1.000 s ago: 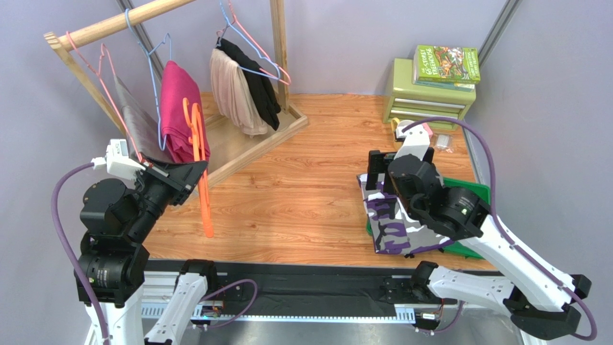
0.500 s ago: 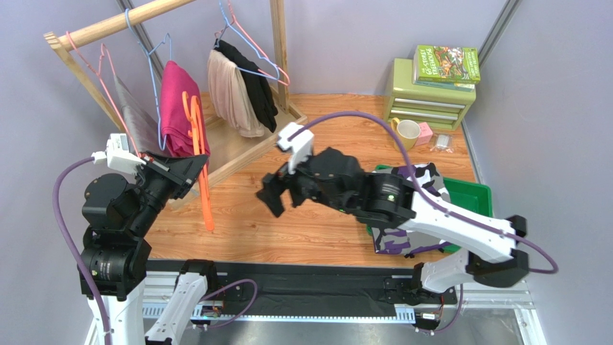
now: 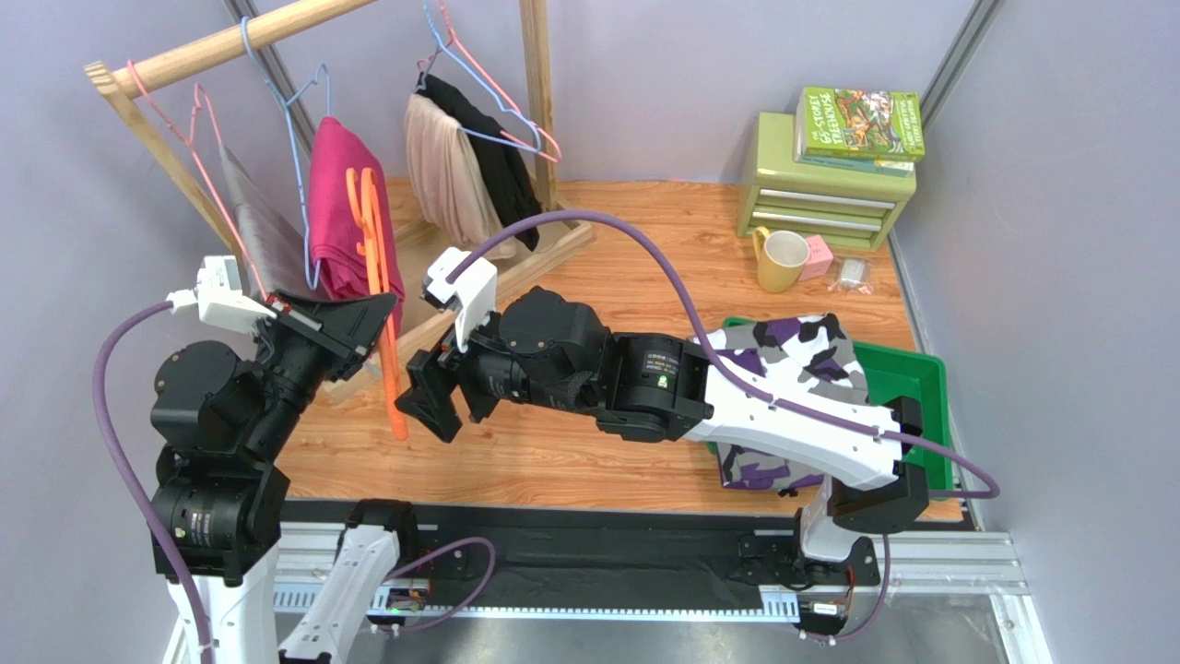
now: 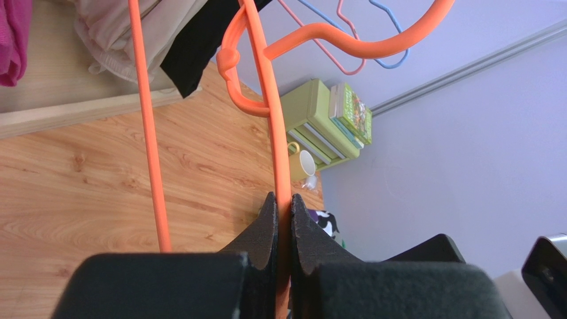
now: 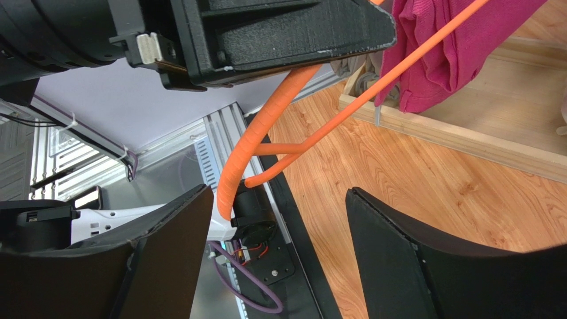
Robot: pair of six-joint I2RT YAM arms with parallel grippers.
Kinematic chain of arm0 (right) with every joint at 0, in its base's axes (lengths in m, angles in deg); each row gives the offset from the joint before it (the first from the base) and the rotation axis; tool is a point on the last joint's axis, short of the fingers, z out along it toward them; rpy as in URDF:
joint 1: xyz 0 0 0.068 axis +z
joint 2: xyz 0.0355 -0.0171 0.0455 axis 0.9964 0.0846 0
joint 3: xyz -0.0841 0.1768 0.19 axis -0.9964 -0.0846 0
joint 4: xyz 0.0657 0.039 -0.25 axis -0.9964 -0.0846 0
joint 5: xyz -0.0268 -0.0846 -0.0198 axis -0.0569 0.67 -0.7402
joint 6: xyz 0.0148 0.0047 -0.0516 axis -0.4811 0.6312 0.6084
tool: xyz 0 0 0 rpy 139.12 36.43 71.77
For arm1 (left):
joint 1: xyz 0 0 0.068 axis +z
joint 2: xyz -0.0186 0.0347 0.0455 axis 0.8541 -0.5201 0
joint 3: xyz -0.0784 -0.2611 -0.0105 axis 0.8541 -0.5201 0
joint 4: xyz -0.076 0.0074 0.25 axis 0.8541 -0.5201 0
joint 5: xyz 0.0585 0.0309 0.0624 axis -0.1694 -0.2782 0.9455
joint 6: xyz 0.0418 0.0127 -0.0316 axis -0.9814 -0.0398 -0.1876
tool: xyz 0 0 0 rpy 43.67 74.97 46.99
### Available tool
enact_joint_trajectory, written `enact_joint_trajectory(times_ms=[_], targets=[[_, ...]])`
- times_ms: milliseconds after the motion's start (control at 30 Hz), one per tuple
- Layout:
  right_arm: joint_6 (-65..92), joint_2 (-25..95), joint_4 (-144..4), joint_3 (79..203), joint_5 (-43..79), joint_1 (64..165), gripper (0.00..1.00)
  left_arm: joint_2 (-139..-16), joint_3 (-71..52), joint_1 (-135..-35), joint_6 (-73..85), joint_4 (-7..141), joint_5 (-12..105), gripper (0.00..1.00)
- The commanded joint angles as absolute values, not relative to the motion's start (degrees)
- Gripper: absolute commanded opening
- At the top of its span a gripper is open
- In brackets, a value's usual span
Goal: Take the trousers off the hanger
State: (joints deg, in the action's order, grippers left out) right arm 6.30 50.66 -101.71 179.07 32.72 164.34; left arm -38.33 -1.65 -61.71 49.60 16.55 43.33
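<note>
My left gripper (image 3: 363,328) is shut on an empty orange hanger (image 3: 374,256) and holds it upright in front of the rack; the left wrist view shows the jaws (image 4: 283,199) clamped on the hanger's bar (image 4: 266,100). My right gripper (image 3: 427,397) is open and empty beside the hanger's lower end; in the right wrist view (image 5: 276,196) the hanger's lower end lies just beyond its fingers. The magenta trousers (image 3: 333,208) hang on the rack behind the hanger and also show in the right wrist view (image 5: 439,60). The camouflage trousers (image 3: 797,353) lie folded on the green tray (image 3: 921,374), partly hidden by my right arm.
The wooden rack (image 3: 478,277) at the back left also carries a grey garment (image 3: 256,235), a beige garment (image 3: 443,173) and a black garment (image 3: 502,173). A green drawer box (image 3: 824,187) with a book on it and a yellow mug (image 3: 783,256) stand at the back right.
My right arm has swung from the tray on the right across to the left, open and empty, up to the orange hanger. The camouflage trousers stay on the tray. The left gripper has barely moved.
</note>
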Motion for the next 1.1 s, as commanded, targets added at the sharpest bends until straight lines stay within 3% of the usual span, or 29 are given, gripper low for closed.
enact_joint_trajectory(times_ms=[0,133,567,733,900,1067], targets=[[3.8,51.0,-100.5,181.4,32.9,164.2,0.72,-37.6,-2.1,-61.9,46.6,21.3,41.5,0.00],[5.3,52.4,-101.9,184.5,28.7,164.1,0.59,-37.3,-2.9,-61.9,46.5,22.2,40.0,0.00],[0.3,58.1,-100.4,190.5,15.5,162.8,0.58,-34.4,-4.7,-61.9,46.8,22.3,39.5,0.00],[-0.8,54.4,-98.8,184.9,20.2,162.2,0.58,-34.4,-4.8,-61.9,47.2,22.0,39.2,0.00],[-3.4,54.8,-97.3,184.4,11.8,160.6,0.54,-34.4,-5.6,-61.9,48.4,23.3,37.9,0.00],[-4.5,55.9,-96.9,186.0,9.9,160.6,0.40,-34.2,-5.4,-61.9,48.5,23.5,37.7,0.00]])
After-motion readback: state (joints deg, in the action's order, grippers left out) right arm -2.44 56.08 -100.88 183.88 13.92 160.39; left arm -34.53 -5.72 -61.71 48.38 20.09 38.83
